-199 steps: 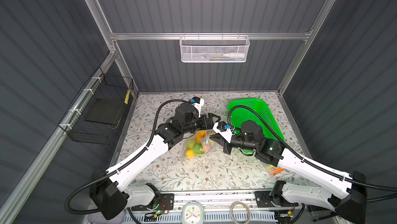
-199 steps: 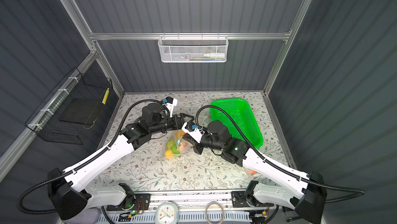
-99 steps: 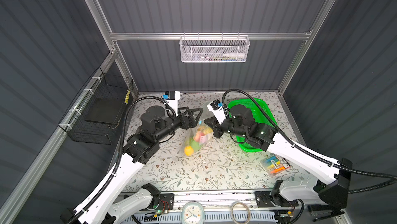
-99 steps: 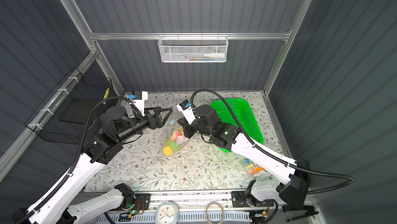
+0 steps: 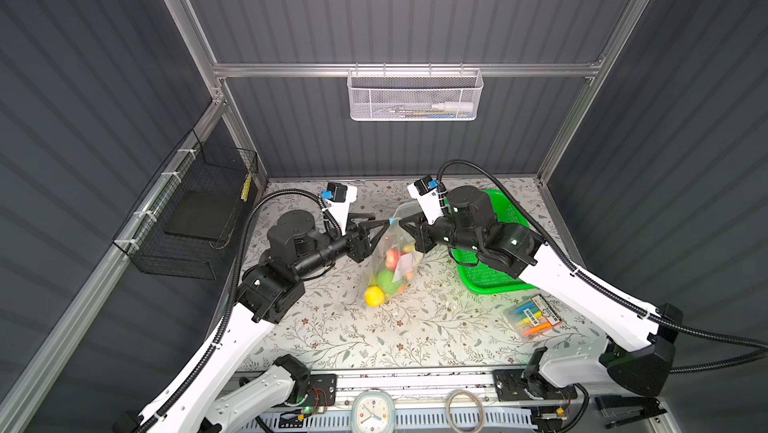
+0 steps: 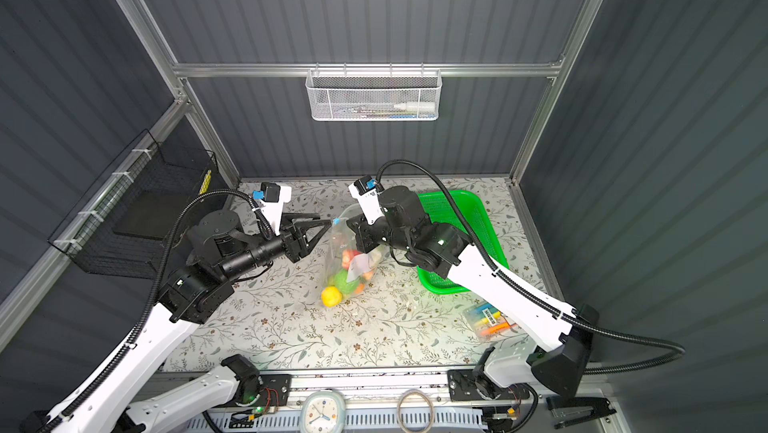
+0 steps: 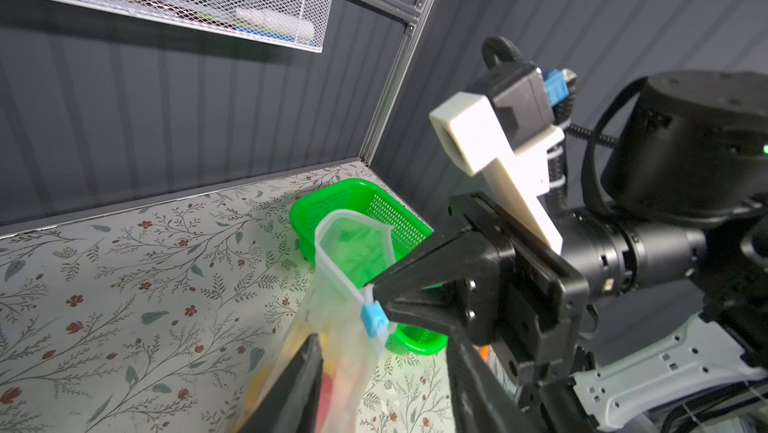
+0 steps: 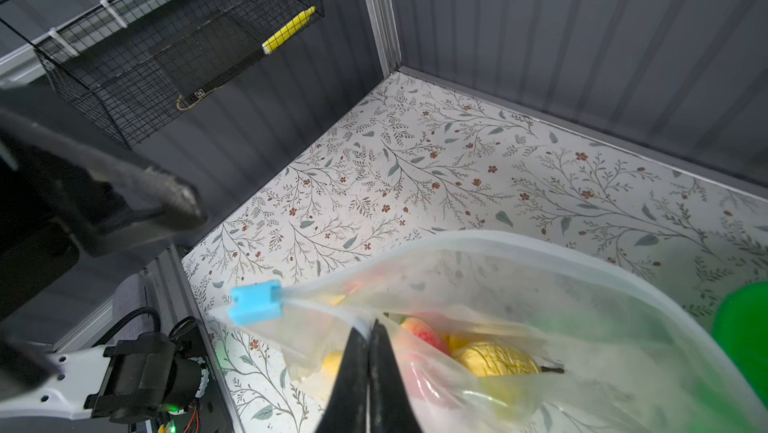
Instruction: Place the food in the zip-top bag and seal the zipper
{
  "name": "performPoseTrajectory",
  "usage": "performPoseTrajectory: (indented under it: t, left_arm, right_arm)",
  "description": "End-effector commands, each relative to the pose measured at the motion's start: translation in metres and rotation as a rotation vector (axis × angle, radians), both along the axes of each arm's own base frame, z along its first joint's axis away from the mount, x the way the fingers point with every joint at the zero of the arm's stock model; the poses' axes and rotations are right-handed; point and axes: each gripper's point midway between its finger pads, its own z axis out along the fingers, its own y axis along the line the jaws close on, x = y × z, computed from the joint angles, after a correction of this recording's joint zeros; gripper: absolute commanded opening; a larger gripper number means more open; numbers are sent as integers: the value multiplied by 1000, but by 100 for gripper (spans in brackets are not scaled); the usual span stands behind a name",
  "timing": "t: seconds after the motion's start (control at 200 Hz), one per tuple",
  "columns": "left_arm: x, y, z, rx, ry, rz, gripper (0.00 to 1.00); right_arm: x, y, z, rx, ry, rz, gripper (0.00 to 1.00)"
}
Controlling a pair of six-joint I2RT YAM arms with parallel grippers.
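Note:
The clear zip-top bag (image 5: 392, 258) (image 6: 353, 258) hangs above the table from my right gripper (image 5: 405, 223) (image 8: 370, 333), which is shut on its mouth edge. The food shows through it: a yellow lemon (image 5: 373, 296) lowest, a green lime (image 5: 386, 279), a red fruit. The zipper's blue slider (image 7: 374, 319) (image 8: 255, 302) sits at the mouth corner facing my left gripper (image 5: 382, 219) (image 7: 384, 372). That gripper is open, its fingertips just short of the slider. The mouth (image 7: 353, 239) gapes open.
A green basket (image 5: 498, 285) (image 6: 469, 210) lies behind and under my right arm. A packet of coloured markers (image 5: 532, 318) lies at the front right. A white mesh basket (image 5: 415, 94) hangs on the back wall, a black wire basket (image 5: 195, 219) on the left wall.
My right gripper has lifted the bag off the table. My left gripper drew back to the left and up, close to the slider corner, with its jaws narrower.

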Motion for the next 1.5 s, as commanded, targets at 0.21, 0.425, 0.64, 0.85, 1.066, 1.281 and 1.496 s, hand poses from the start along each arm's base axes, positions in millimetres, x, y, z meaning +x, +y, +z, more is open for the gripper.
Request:
performPoseTrajectory:
  t: [0.21, 0.425, 0.64, 0.85, 1.066, 1.281, 1.496]
  left_arm:
    - [-3, -15, -17, 34, -17, -101, 39]
    - [7, -21, -27, 45, -2, -93, 34]
    - [11, -21, -32, 54, 1, -81, 19]
    - [17, -21, -36, 65, 5, -63, 4]
    - [28, -15, -29, 94, -51, -3, 0]
    - [19, -12, 1, 110, -203, -30, 0]
    - [-9, -34, 2, 184, -208, -273, 0]
  right_arm:
    - [4, -2, 3, 20, 35, -13, 0]
    - [3, -1, 2, 20, 39, -8, 0]
    - [4, -3, 1, 16, 36, -9, 0]
    - [1, -2, 1, 19, 37, 5, 0]
    - [-4, -9, 3, 0, 8, 55, 0]
    - [-16, -14, 23, 30, -26, 148, 0]
    - [-40, -14, 42, 38, -129, 287, 19]
